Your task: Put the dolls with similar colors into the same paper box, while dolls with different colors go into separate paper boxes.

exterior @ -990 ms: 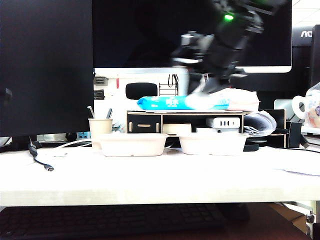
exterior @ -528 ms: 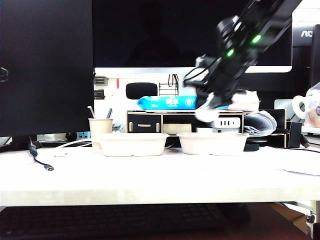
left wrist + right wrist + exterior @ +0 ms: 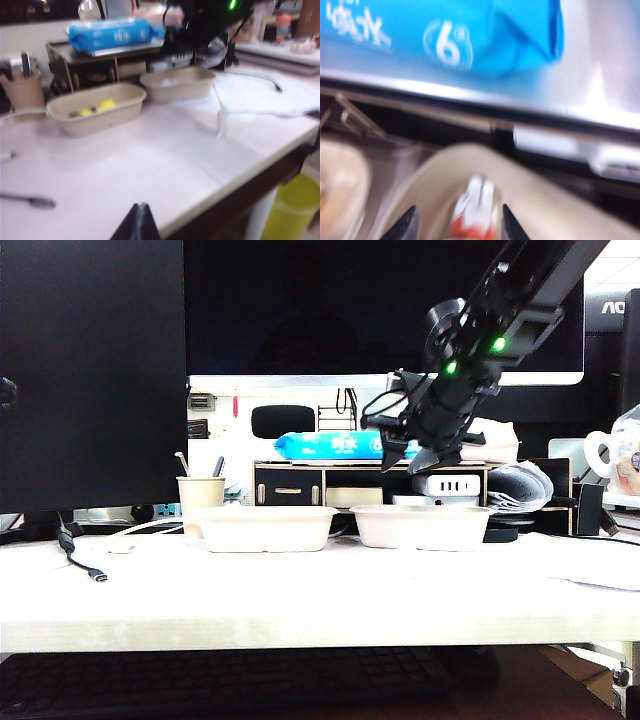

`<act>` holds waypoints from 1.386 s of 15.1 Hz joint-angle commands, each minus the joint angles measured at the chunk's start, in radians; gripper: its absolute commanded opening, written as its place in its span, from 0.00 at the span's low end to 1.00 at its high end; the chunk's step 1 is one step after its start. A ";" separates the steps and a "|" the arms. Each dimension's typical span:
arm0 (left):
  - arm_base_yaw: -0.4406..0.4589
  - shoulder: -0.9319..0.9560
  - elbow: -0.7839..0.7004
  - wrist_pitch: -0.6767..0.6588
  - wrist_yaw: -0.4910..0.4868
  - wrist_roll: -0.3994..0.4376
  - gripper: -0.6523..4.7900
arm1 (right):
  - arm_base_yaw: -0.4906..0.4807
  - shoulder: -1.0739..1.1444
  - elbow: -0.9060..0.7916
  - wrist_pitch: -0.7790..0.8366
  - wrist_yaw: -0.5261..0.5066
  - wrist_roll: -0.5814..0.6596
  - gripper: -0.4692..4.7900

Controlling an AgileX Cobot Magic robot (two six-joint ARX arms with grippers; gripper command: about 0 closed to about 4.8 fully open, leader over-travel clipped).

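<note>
Two off-white paper boxes stand side by side, the left one (image 3: 265,528) and the right one (image 3: 425,527). My right gripper (image 3: 430,462) hangs just over the right box, pointing down into it. In the right wrist view its fingers (image 3: 458,207) stand open around the white doll with orange (image 3: 477,205), which lies inside that box (image 3: 540,200) with a gap on one side. The box wall hides this doll in the exterior view. Two yellow dolls (image 3: 106,104) (image 3: 86,112) lie in the left box (image 3: 95,117). My left gripper (image 3: 141,207) is shut and empty, held well above the table.
Behind the boxes stands a black drawer shelf (image 3: 290,485) with a blue wet-wipes pack (image 3: 335,446) on top. A paper cup with pens (image 3: 200,495) stands left of the boxes. A cable (image 3: 80,555) lies at the table's left. A yellow bin (image 3: 292,210) stands below the table edge.
My right arm came down and to the right over the right box. The white doll that hung from its fingers has dropped out of the exterior view into the box, and the fingers have spread.
</note>
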 commanded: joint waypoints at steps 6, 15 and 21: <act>-0.001 0.258 0.001 -0.010 0.000 0.004 0.11 | 0.016 -0.218 0.002 -0.552 -0.053 -0.137 0.49; -0.001 0.228 0.001 -0.010 0.000 0.005 0.11 | 0.138 -0.903 -0.947 -0.069 -0.098 -0.039 0.68; -0.001 0.136 0.001 -0.009 0.000 0.004 0.11 | 0.140 -0.792 -1.120 0.348 -0.122 -0.023 0.92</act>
